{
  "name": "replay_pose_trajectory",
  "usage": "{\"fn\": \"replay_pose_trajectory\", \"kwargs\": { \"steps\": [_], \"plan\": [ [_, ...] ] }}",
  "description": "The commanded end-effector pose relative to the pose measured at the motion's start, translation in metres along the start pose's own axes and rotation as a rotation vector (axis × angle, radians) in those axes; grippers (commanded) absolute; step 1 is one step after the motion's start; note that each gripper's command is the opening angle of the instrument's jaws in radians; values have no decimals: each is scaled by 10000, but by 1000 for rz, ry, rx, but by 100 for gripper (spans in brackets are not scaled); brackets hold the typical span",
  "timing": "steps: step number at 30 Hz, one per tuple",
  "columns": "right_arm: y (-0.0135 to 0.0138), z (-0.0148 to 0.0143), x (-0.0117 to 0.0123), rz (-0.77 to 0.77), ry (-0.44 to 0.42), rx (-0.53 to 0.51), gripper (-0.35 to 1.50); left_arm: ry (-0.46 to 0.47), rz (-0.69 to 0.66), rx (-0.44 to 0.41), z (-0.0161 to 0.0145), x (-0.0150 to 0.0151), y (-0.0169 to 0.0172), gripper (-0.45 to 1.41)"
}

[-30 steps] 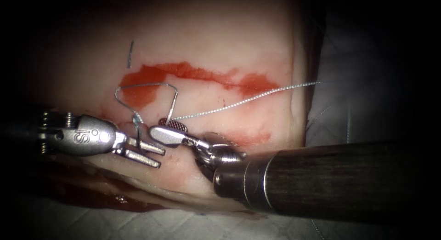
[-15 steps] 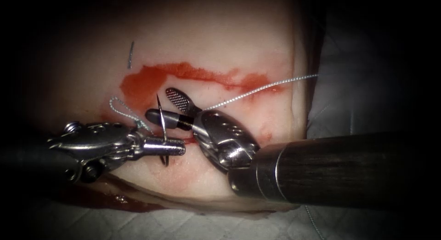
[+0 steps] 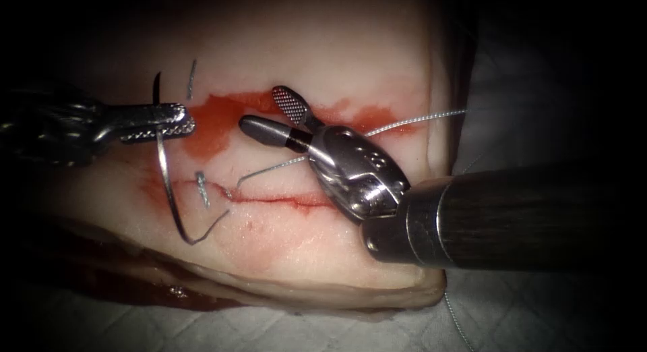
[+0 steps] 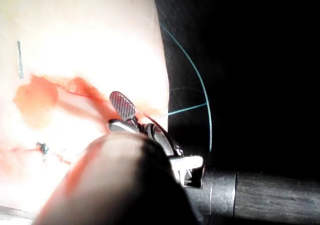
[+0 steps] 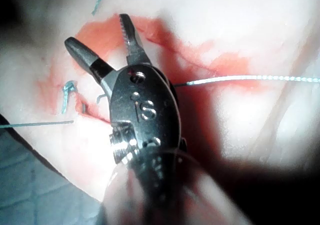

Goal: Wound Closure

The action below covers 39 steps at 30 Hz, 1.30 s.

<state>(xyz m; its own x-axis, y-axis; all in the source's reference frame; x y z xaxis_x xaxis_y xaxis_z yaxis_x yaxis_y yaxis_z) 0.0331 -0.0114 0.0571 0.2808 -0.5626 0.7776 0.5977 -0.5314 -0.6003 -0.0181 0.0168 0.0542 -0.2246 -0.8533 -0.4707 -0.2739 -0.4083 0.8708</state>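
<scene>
Steel right tool is sitting nearest, jaws spread wide and gripping nothing, hovering over the red fluid on the tissue. Thread is running out behind its wrist to the right; the right wrist view is showing that same strand plus a stitch beside the jaws. Just below the jaws the cut is lying. Further left, the left tool is clenching the needle near its tip end; the curve is hanging below it, free of the tissue. Beyond it, a cut thread end is lying.
</scene>
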Motion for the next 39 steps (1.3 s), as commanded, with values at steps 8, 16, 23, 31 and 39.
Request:
{"fn": "replay_pose_trajectory", "kwargs": {
  "steps": [8, 16, 23, 31, 39],
  "plan": [
    [18, 20, 31, -45, 2, -65, 59, -83, 106, 147, -18, -20, -58, -45],
    [26, 41, 25, -221, 120, -500, -35, -66, 434, 323, -10, -21, -80, -45],
    [67, 37, 72, -239, 287, -810, -35, -135, 767, 354, 0, -28, -73, -45],
    [110, -13, 99, -70, 424, -979, -35, -217, 956, 337, -33, -65, -82, -45],
    [130, -93, 132, 192, 632, -1019, -35, -382, 1061, 256, -111, -133, -104, -45]
  ]
}}
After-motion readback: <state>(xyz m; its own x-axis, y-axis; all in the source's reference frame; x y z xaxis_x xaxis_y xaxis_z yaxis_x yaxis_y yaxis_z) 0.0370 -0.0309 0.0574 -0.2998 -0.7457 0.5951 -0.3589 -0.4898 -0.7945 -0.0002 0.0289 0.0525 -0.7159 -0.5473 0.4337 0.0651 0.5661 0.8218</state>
